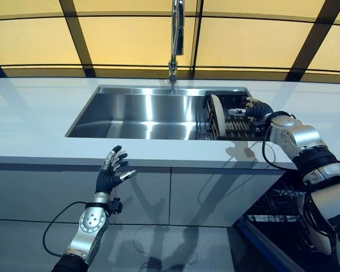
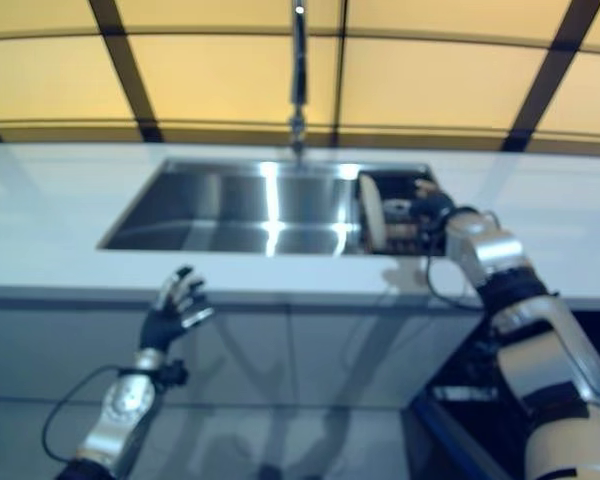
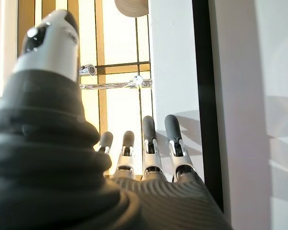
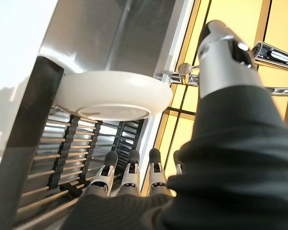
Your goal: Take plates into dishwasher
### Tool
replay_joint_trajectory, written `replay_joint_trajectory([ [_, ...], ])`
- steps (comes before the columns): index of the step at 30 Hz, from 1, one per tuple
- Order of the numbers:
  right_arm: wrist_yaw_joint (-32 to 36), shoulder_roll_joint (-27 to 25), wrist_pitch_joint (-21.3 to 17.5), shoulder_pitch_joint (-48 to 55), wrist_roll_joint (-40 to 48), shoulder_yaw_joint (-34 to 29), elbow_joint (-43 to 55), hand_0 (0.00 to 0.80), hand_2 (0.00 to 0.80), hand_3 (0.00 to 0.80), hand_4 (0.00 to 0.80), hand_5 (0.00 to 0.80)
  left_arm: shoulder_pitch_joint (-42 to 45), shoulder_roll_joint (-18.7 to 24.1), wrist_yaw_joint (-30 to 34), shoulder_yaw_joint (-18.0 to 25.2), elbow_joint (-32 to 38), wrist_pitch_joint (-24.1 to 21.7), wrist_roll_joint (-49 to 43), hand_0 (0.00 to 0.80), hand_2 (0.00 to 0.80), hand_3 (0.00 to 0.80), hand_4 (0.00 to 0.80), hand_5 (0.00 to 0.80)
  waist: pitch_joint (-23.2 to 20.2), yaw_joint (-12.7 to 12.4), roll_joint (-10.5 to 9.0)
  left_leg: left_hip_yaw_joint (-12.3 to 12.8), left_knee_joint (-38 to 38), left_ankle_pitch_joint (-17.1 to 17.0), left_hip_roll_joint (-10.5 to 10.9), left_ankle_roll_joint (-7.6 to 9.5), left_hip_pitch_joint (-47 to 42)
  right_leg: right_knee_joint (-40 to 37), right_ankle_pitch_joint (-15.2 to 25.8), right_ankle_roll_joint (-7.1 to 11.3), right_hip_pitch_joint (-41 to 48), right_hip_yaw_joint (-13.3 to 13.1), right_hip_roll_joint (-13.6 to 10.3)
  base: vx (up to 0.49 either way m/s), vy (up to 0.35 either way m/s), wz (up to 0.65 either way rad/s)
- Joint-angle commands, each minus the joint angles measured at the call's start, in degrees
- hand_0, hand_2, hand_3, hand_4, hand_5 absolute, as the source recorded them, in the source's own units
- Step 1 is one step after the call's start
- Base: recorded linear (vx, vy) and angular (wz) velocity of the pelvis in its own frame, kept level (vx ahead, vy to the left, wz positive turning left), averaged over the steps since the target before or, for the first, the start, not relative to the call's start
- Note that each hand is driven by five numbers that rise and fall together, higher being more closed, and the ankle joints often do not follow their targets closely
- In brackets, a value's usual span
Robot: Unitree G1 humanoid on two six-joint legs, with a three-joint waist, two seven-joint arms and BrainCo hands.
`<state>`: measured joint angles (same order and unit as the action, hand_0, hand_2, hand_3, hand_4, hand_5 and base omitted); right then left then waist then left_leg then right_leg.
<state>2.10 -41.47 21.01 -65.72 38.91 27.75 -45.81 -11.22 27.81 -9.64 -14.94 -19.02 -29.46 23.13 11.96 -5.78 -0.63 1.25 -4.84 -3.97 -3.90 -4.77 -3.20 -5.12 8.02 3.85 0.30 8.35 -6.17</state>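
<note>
1. While standing on edge in the dish rack (image 1: 229,126), plate (image 1: 217,115) sits at the sink's (image 1: 141,113) right end, nothing holding it.
2. Right hand (image 1: 255,109) reached over the rack, just right of the plate, not touching; fingers straight and relaxed, grasping nothing.
3. Left hand (image 1: 110,173) raised in front of the sink, below the white surface (image 1: 28,119) edge, against the cabinet front (image 1: 158,192); fingers spread, released, empty.
4. Faucet (image 1: 175,39) upright behind the sink, centre of back rim.
5. Dishwasher (image 1: 272,209) open, below and right of the sink, dark rack partly visible.
</note>
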Motion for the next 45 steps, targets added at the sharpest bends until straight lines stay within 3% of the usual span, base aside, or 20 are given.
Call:
replay_joint_trajectory([
  [1, 0.8, -0.7, -5.3, -11.3, -0.6, 5.0, -2.5, 0.0, 0.0, 0.0, 0.0, 0.0, -2.5, 2.0, -1.4, -4.1, 0.2, 0.1, -1.1, 0.0, 0.0, 0.0, 0.0, 0.0, 0.8, -1.4, -2.37, -2.5, -0.2, -0.3, 1.2, 1.03, 0.6, 1.0, -0.1, 1.07, 1.7, -0.5, -2.3, 0.0, 0.0, 0.0],
  [21, 5.1, 1.9, -7.7, -12.6, -4.8, 6.0, -8.1, 0.0, 0.0, 0.0, 0.0, 0.0, -3.8, 0.4, -3.0, -5.5, -1.9, -0.1, -2.1, 0.0, 0.0, 0.0, 0.0, 0.0, -0.2, -2.4, -2.67, -3.0, -0.2, -0.3, 1.6, 1.16, 0.1, 1.1, -0.5, 1.01, 2.8, 0.2, -2.3, 0.003, 0.001, 0.0],
  [35, 6.3, 2.8, -4.4, -12.5, -10.3, 7.9, -12.1, 0.0, 0.0, 0.0, 0.0, 0.0, -3.9, 0.6, -3.1, -5.0, -1.3, -1.3, -2.4, 0.0, 0.0, 0.0, 0.0, 0.0, 1.0, -3.8, -2.58, -3.9, -0.2, 0.1, 1.6, 1.09, 0.7, 1.0, -0.9, 1.19, 2.7, 1.2, -2.3, -0.005, -0.005, 0.04],
  [45, 4.8, 1.0, -4.1, -16.6, -24.3, 13.6, -19.0, 0.0, 0.0, 0.0, 0.0, 0.0, -4.7, 1.1, -4.4, -6.2, -1.8, -2.4, -2.1, 0.0, 0.0, 0.0, 0.0, 0.0, 2.1, -4.3, -2.12, -4.0, -0.2, -0.3, 1.8, 1.1, 1.5, 1.1, -0.6, 1.43, 1.9, 1.4, -2.3, -0.015, 0.0, 0.01],
])
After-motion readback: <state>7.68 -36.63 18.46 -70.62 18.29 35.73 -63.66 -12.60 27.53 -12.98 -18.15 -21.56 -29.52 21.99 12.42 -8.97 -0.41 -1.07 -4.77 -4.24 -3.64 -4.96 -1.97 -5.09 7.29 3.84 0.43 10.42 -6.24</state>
